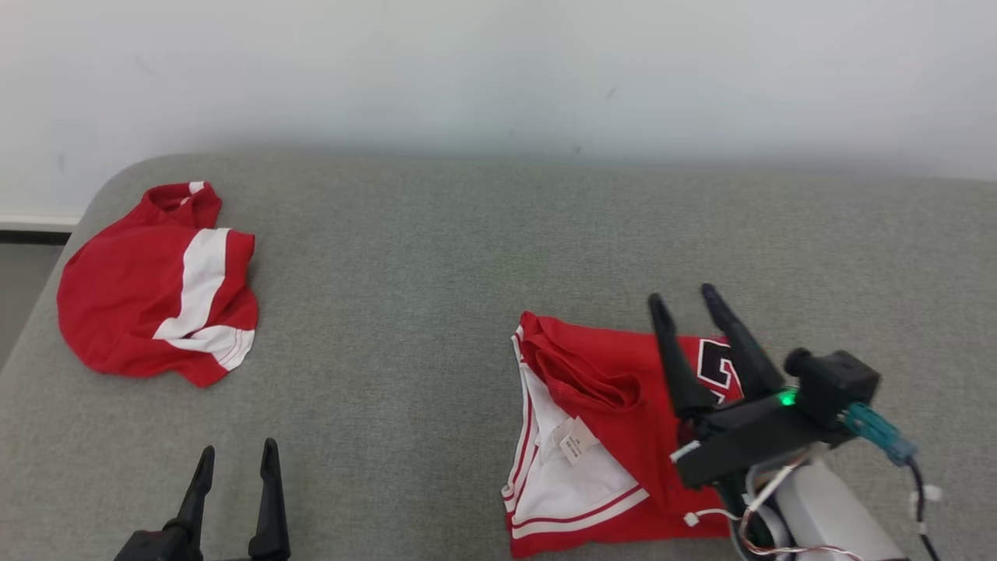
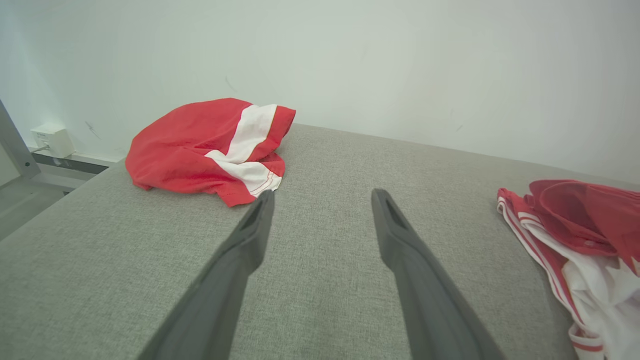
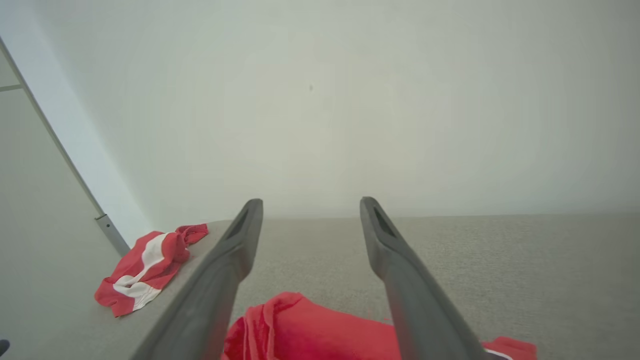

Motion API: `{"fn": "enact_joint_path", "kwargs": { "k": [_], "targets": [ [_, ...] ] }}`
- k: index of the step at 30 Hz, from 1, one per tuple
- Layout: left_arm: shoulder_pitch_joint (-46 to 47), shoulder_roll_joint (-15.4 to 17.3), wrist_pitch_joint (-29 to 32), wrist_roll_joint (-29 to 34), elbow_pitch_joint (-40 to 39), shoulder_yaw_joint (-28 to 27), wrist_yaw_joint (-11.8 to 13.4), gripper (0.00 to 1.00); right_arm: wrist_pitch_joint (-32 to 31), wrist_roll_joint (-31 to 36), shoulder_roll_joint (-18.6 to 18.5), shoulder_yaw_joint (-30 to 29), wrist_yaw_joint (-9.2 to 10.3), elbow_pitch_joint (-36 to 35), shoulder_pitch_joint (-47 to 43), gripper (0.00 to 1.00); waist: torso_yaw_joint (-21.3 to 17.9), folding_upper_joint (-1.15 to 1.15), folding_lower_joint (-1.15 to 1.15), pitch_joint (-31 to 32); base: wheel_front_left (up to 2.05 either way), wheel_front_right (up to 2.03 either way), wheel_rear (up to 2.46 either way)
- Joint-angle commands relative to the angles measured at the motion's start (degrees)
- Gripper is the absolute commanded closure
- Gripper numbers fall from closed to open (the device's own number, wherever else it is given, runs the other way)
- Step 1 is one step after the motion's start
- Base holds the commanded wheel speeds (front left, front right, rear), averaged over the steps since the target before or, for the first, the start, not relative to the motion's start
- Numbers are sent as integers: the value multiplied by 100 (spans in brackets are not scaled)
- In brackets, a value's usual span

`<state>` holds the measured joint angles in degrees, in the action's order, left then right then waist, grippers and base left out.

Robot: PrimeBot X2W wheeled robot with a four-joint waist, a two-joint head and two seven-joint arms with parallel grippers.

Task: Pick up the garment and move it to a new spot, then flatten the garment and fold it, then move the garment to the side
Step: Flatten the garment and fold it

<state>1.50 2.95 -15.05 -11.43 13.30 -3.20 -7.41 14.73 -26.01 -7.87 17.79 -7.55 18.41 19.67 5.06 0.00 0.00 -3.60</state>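
A red garment [image 1: 592, 421] with white trim, a white lining and a label lies folded on the grey padded table [image 1: 436, 273] at the right front. It also shows at the right edge of the left wrist view [image 2: 575, 225] and under the fingers in the right wrist view [image 3: 310, 325]. My right gripper [image 1: 681, 296] stands open over its right half, with nothing between the fingers [image 3: 310, 202]. My left gripper [image 1: 238, 448] is open near the front left edge, over bare cloth surface [image 2: 324, 194].
A second red garment with a white stripe [image 1: 148, 288] lies crumpled at the table's far left corner [image 2: 200, 145] [image 3: 145, 265]. A pale wall runs behind the table. A white wall box [image 2: 50, 140] sits low at the left.
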Motion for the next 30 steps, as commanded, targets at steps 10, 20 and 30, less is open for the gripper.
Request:
{"fn": "enact_joint_path", "kwargs": {
  "k": [10,20,30],
  "targets": [
    [-188,22,-18,139,-149,-86,-1,0,39,205,-347,-1062,14,-761,-1031,0,-268,0,0,168,0,0,0],
    [-253,100,-18,206,-293,-211,-2,0,-25,311,-377,-1644,14,-968,-1670,33,-283,0,0,162,0,0,0],
    [-31,110,-18,186,-265,-93,-2,0,-236,369,-728,-919,14,-108,-835,100,-37,0,0,25,0,0,0]
  ]
}}
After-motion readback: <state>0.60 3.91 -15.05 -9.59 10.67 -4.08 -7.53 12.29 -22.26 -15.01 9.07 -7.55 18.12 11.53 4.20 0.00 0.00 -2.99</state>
